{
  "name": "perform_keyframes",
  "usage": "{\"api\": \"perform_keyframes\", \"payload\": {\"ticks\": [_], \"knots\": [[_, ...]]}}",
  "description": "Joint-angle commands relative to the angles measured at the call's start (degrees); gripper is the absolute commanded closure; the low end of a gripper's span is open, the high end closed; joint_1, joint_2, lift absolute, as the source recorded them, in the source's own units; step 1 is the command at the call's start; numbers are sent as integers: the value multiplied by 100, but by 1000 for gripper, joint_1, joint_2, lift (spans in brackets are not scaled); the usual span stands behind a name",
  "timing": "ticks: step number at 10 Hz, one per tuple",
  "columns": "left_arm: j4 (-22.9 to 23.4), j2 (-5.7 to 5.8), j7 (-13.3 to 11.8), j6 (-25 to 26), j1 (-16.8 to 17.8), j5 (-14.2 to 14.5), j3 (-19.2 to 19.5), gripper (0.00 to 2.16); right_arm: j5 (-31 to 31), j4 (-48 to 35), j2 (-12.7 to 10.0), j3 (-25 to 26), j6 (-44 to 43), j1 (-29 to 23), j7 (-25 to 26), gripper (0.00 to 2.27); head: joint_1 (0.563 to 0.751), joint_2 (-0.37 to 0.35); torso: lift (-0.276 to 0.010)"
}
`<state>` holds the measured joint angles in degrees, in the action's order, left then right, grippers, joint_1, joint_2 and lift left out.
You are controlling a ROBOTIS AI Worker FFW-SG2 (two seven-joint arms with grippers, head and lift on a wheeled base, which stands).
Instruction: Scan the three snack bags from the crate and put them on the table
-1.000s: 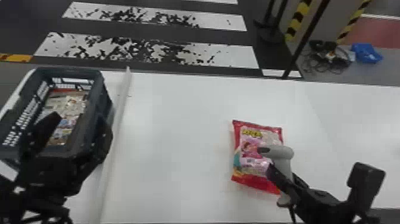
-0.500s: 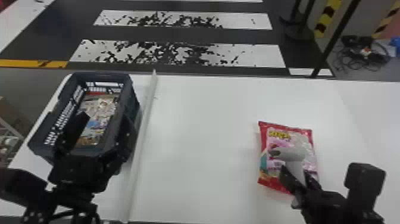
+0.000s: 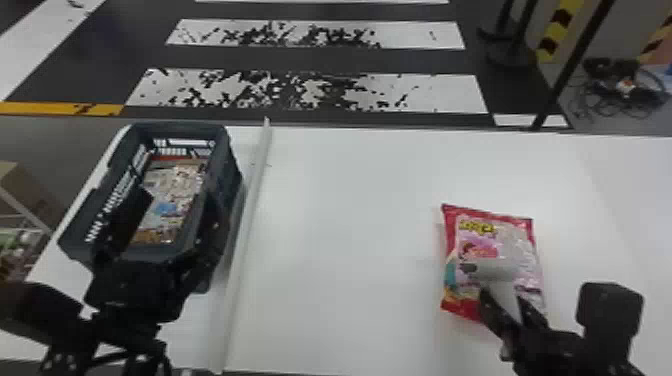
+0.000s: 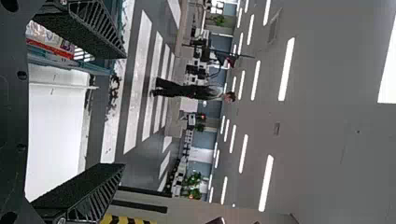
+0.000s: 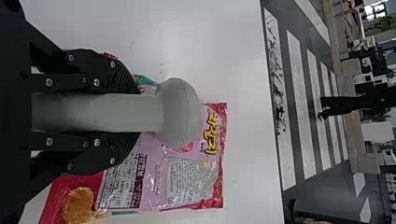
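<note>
The right gripper (image 5: 137, 112), jaws closed round the scanner (image 5: 180, 112), has come lower over the snack bag (image 3: 512, 235), likely scanning; the left gripper (image 4: 123, 109) gapes empty.

I log one snack bag (image 3: 470, 240), red-edged, pink printed face, lying flat on worktop (image 3: 350, 250), grey scanner (image 3: 492, 269) over it. Dark open-topped crate (image 3: 227, 170) upright at left, printed packs (image 3: 175, 185) inside.

Long lights (image 4: 266, 183) in rows on a grey ceiling (image 4: 327, 140).
Beyond both pairs of jaws, white stripes (image 3: 440, 92) cross the dark floor (image 3: 125, 40); far past the left jaws stand green plants (image 4: 194, 178).
</note>
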<state>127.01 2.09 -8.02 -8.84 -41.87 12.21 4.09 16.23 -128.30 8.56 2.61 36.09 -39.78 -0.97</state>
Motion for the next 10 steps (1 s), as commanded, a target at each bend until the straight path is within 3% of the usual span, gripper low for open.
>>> {"api": "perform_keyframes", "payload": {"ticks": [1, 6, 8, 10], "knots": [[8, -7, 2, 1, 4, 0, -4, 36, -120, 77, 84, -120, 26, -3, 79, 2226, 695, 28, -94], [52, -25, 2, -17, -40, 0, -13, 36, -50, 33, 216, -120, -202, -21, 97, 2226, 695, 40, -94], [78, -34, 2, 1, -49, -9, -31, 36, 319, -178, 234, 407, -167, 67, -44, 2226, 695, 22, -94], [122, -42, 2, 1, -84, -26, -31, 36, 583, 121, 295, 1128, -150, 507, -263, 2226, 695, -24, -94]]}}
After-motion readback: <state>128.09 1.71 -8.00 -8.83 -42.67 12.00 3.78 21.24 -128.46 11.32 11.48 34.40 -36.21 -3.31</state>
